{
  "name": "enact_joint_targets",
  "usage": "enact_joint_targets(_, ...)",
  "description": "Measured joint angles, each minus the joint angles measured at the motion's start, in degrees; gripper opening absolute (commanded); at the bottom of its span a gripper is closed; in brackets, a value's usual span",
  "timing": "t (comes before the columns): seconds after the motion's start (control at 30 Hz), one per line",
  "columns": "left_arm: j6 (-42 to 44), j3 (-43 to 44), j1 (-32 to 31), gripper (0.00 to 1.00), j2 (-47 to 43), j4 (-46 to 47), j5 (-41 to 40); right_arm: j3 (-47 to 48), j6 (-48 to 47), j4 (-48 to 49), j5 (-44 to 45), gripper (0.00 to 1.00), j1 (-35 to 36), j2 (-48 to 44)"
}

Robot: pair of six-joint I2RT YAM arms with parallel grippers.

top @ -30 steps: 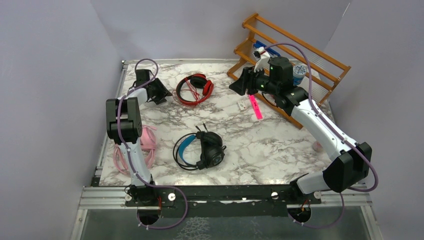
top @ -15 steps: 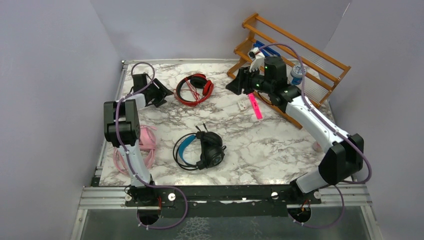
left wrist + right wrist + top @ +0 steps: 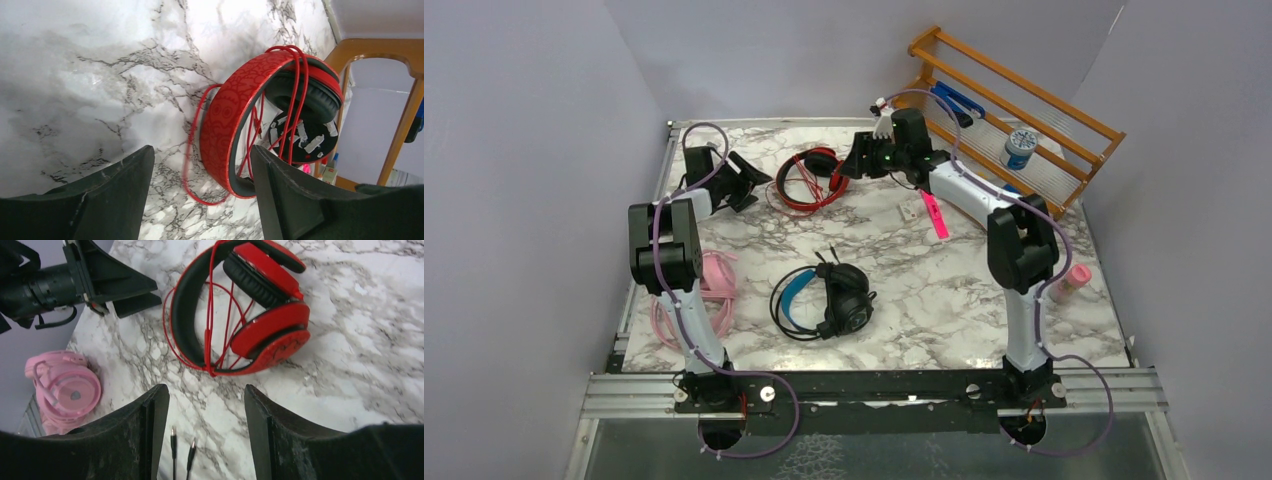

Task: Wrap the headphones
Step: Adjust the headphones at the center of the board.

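**Both arms now at the red headphones**

On the bench [image 3: 944,280], the big change is your right arm [image 3: 1021,245]. A second ago it was up at the wooden rack [image 3: 1034,95] in the far right corner, and it has since swung left along the far edge. Your left arm [image 3: 662,250] has barely shifted and reaches toward the far left corner. The two now face the same thing from opposite sides.

That thing is the red headphones [image 3: 270,332], lying near the middle of the far edge with the band toward the left arm. Their red cable [image 3: 186,165] is partly looped over the cups, with a slack loop on the bench. The black and blue headphones [image 3: 844,300] sit near the middle of the bench, well apart. The pink headphones [image 3: 65,387] lie by the left edge.

The left jaws have spread wider over the last second and stand well open and empty, the red band just ahead of the gap. The right jaws are open too, holding nothing, just short of the cups. Nothing is gripped yet, so I judge you're only starting on the red pair.
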Motion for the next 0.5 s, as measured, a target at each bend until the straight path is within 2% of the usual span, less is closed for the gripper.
enact_joint_targets(0.1, -0.9, -0.1, 0.0, 0.78, 0.0, 1.2, 0.8, 4.7, 1.3, 0.4, 0.2, 0.65, 0.6, 4.2)
enact_joint_targets(0.27, -1.9, -1.7, 0.0, 0.74, 0.0, 3.4, 0.9, 8.5, 2.4, 0.7, 1.3, 0.65, 1.0, 8.2)
enact_joint_targets(0.3, -1.9, -2.1, 0.0, 0.71, 0.1, 3.3, 0.9, 9.2, 2.5, 0.7, 1.4, 0.65, 1.0, 9.0)
enact_joint_targets(0.37, -2.1, -2.4, 0.0, 0.58, 0.3, 3.3, 0.9, 10.3, 2.4, 0.4, 1.7, 0.65, 1.0, 10.4)
enact_joint_targets(0.5, -1.8, -2.2, 0.0, 0.42, 0.8, 3.3, 0.9, 10.8, 2.4, -0.2, 2.1, 0.64, 1.1, 11.5)
